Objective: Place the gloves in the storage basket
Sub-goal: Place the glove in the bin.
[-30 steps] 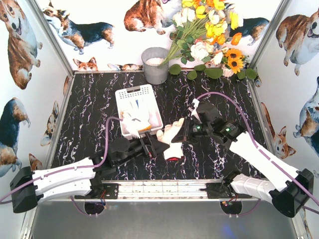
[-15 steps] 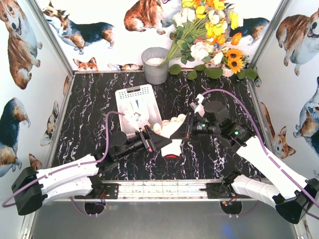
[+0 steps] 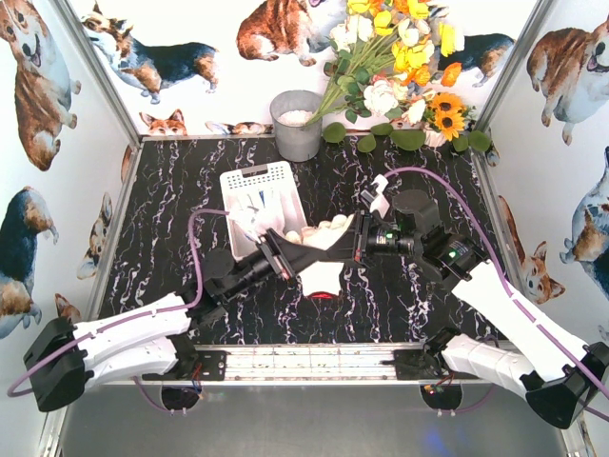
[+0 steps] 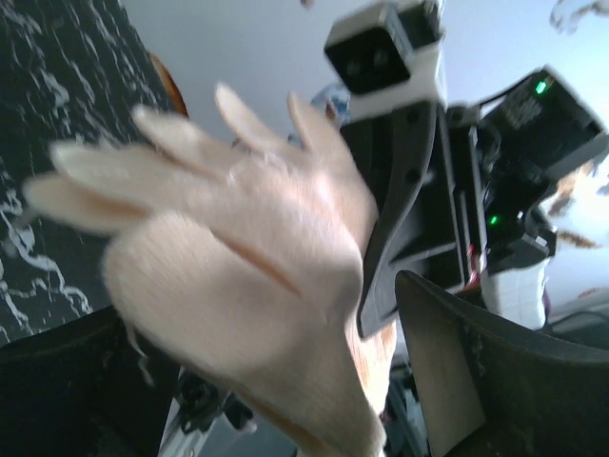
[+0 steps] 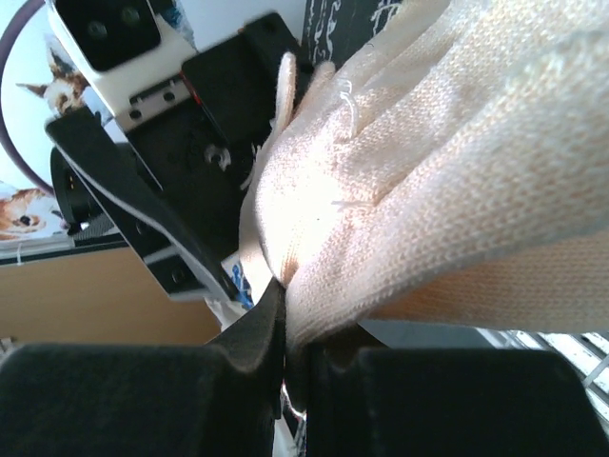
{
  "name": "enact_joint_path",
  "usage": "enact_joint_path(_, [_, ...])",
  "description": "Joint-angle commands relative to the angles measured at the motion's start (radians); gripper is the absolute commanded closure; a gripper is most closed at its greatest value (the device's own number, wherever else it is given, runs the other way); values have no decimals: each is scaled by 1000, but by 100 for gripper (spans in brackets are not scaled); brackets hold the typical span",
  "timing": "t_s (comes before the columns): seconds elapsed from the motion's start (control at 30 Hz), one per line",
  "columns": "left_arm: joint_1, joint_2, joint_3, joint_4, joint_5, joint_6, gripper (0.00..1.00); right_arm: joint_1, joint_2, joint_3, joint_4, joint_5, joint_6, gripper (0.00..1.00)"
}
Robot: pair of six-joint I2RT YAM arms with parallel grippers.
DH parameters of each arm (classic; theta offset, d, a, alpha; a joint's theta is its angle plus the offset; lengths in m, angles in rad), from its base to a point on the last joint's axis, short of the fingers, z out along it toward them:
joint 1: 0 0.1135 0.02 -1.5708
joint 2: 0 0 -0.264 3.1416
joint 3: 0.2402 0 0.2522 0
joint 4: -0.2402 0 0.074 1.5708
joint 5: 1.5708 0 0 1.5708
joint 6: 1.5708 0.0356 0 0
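A beige glove (image 3: 324, 273) with red trim hangs over the table just right of the storage basket (image 3: 257, 178). My right gripper (image 3: 356, 244) is shut on it; the right wrist view shows the knit fabric (image 5: 428, 190) pinched in the right gripper (image 5: 290, 352). My left gripper (image 3: 289, 258) is open and tilted up against the glove's left side. In the left wrist view the glove (image 4: 238, 286) fills the space of the left gripper (image 4: 285, 400) between its spread fingers (image 4: 476, 371). White gloves (image 3: 249, 221) lie in the basket.
A grey metal bucket (image 3: 297, 124) stands behind the basket, with a bunch of flowers (image 3: 400, 67) to its right at the back wall. Corgi-print walls close in the left, right and back. A metal rail (image 3: 314, 360) runs along the near edge between the arm bases.
My right gripper has lifted the beige glove higher. My left gripper has swung up and right to meet the glove.
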Motion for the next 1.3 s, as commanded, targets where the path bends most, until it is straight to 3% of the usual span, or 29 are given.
enact_joint_path(0.0, [59,-25,8,64,-31,5,23,3,-15,-3,84,-82,9,100])
enact_joint_path(0.33, [85,15,47,87,14,-4,37,4,-9,3,58,-103,-20,100])
enact_joint_path(0.8, [105,-6,50,50,29,-33,65,4,36,32,-12,-90,-97,100])
enact_joint_path(0.97, [120,-3,58,25,22,-25,83,4,72,55,-17,-75,-124,100])
enact_joint_path(1.13, [193,0,67,-21,67,-7,100,7,138,83,7,-43,-159,100])
enact_joint_path(1.27, [297,13,72,-55,144,21,100,7,256,146,8,8,-233,100])
